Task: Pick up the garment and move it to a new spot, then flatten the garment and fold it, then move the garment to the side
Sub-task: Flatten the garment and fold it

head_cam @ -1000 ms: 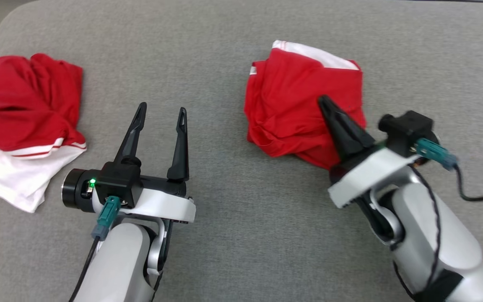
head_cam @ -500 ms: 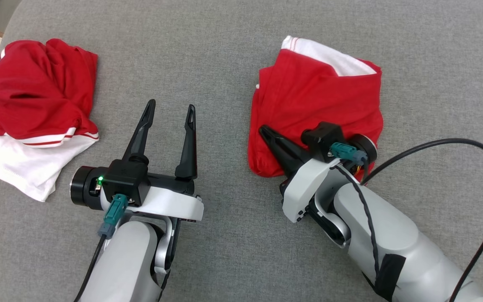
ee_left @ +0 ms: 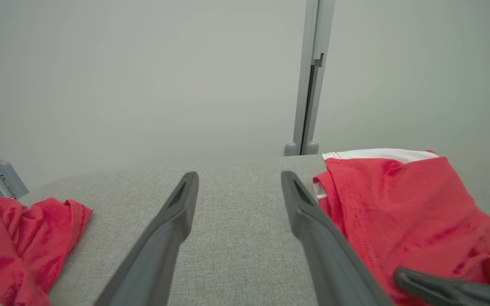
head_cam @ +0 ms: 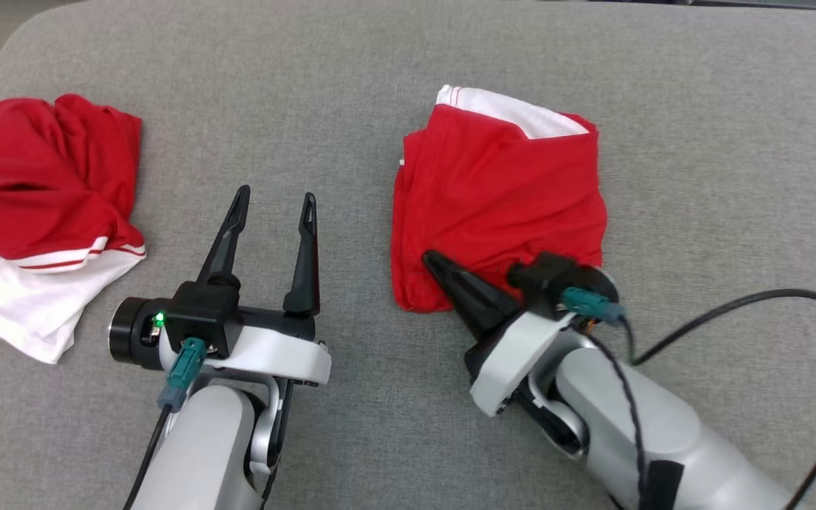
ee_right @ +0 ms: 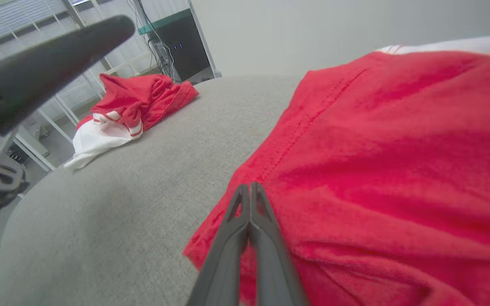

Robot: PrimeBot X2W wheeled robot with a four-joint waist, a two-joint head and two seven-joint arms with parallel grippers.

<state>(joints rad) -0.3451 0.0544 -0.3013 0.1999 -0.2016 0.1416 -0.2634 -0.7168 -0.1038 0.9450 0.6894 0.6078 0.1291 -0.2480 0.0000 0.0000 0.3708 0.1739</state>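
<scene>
Closed right pincer (ee_right: 250,188) lying on red garment (ee_right: 389,170), near edge.

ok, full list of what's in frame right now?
folded garment: one, red with a white band, right of centre on the surface.
crumpled garment: one, red and white, at the surface's left edge.
fabric surface: one, grey, under both garments.
post: one, pale grey, against the wall behind.
cable: one, black, loops off the right arm.
left gripper: one, dark fingers, open, over bare surface between the garments.
right gripper: one, dark fingers, shut, tip at the folded garment's near left corner.
</scene>
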